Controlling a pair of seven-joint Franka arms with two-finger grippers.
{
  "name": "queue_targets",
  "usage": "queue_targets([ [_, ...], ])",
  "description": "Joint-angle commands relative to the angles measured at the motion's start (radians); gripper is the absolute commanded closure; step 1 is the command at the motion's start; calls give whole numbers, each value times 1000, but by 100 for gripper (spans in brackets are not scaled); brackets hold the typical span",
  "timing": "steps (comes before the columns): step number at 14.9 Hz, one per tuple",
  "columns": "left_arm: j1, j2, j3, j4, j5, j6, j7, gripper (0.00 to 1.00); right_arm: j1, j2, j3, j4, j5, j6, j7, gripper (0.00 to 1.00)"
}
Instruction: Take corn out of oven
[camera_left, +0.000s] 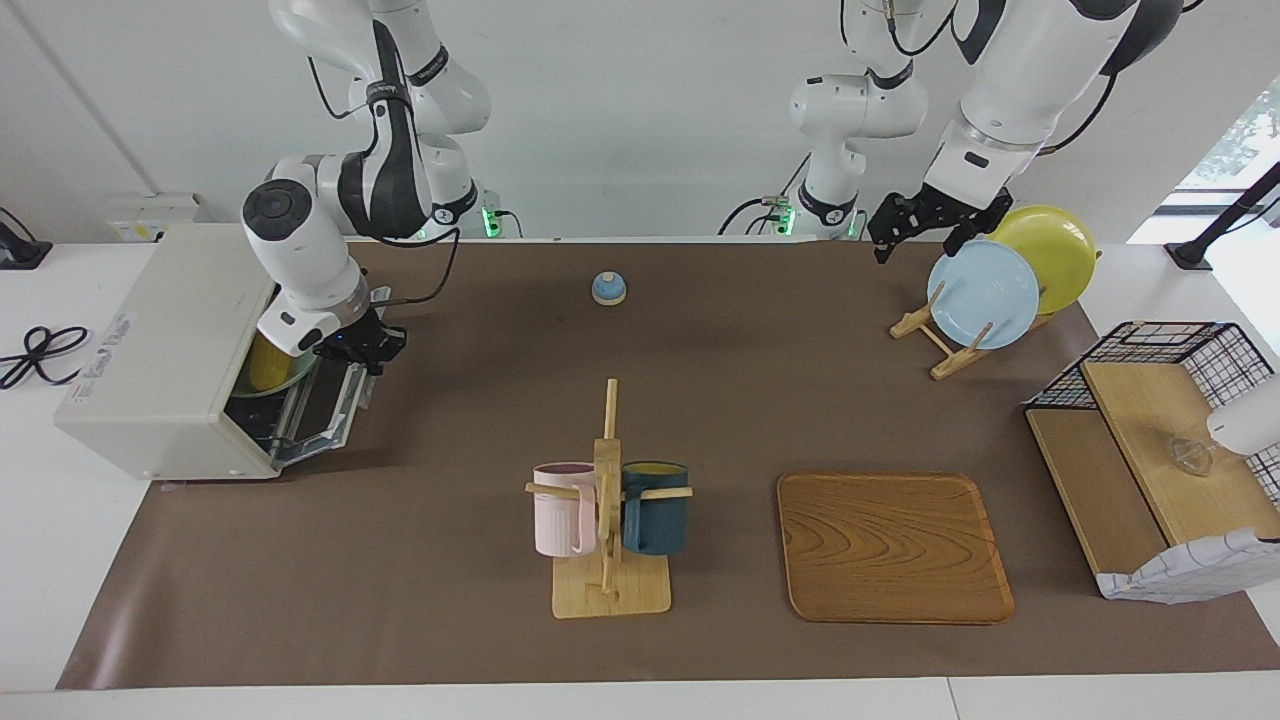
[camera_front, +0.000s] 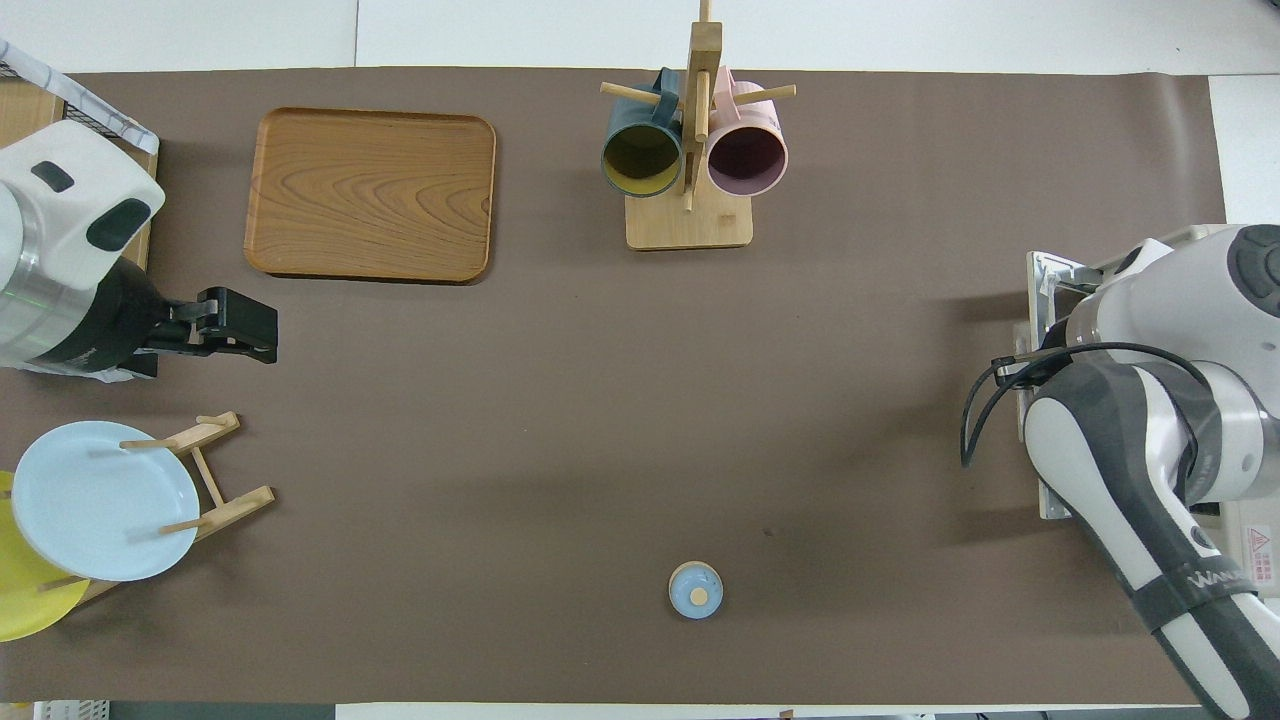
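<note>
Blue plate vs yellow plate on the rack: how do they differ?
The blue plate is pale blue; the yellow plate is bright yellow. The blue plate shows its whole face, while the yellow plate is partly hidden by it. The yellow plate stands nearer to the robots. Both are round and stand on edge, tilted, in the wooden rack.

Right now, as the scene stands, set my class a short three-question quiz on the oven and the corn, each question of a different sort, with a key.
1. True or false: the oven has its door swung down and open.
2. Where is the corn? A: on the wooden tray. B: inside the oven. C: on the blue plate.
3. Fill the gap: the ___ gripper is at the door's outer edge.

Key: 1 true; 2 B; 3 right.
</note>
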Motion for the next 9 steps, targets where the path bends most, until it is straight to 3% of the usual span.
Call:
queue_targets([
  [1, 3, 4, 1, 16, -6, -14, -7, 0, -35, 61, -22, -5, -51, 107, -13, 100],
  [9, 5, 4, 1, 16, -6, -14, -7, 0, -12, 133, -22, -11, -51, 155, 55, 100],
])
